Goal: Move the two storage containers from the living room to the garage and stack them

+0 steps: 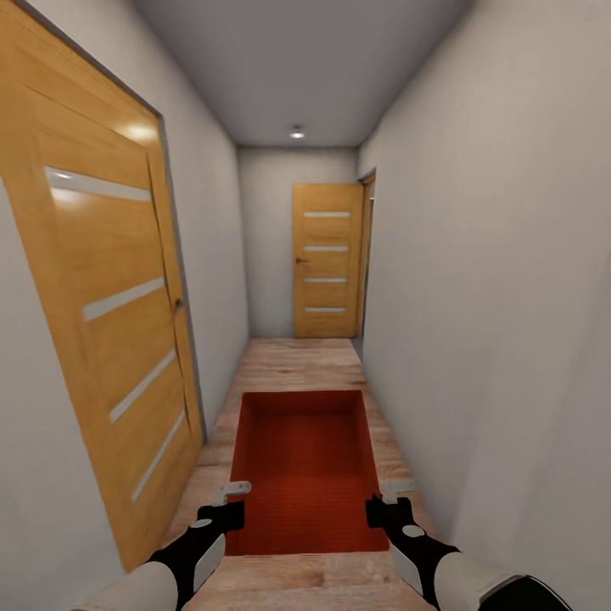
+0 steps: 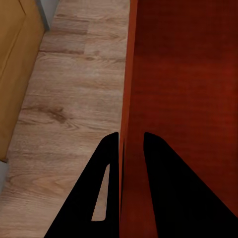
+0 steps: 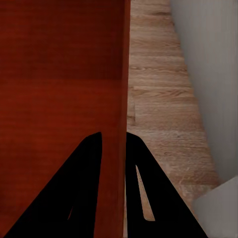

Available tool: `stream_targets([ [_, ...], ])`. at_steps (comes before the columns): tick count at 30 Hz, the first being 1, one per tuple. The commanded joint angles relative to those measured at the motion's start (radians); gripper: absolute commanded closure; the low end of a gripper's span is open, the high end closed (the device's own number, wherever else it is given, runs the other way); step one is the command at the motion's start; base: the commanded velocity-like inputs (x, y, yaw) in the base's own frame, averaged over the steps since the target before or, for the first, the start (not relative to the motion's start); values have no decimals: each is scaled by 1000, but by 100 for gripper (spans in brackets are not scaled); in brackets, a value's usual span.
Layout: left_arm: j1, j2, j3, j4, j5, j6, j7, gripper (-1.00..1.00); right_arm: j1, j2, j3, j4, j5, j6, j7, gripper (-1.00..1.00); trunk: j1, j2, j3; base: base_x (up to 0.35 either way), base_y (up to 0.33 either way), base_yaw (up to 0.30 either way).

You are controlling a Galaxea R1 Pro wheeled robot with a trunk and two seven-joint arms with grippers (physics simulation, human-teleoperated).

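the left gripper (image 1: 227, 502) and the right gripper (image 1: 383, 499) each pinch a side wall of the orange-red storage container (image 1: 305, 467), at 12 o'clock in the hallway.

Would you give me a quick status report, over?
Left gripper and right gripper each clamped on a side wall of the storage container. Carried down hallway. Path ahead clear to open door.

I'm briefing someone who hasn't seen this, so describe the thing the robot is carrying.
In a narrow white hallway with wooden doors, look low over the wood-plank floor. The storage container is an open orange-red rectangular tub, the one red thing here.
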Motion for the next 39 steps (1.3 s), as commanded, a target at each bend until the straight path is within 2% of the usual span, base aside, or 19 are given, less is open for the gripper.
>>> stream_targets([
  [1, -1, 34, -11, -3, -1, -3, 11, 100, -1, -2, -28, 4, -20, -5, -3, 100, 1, -1, -2, 321, 109, -39],
  [39, -1, 34, -11, -2, 1, -3, 11, 100, -1, -2, -28, 4, -21, -5, -3, 100, 1, -1, -2, 322, 101, -2],
])
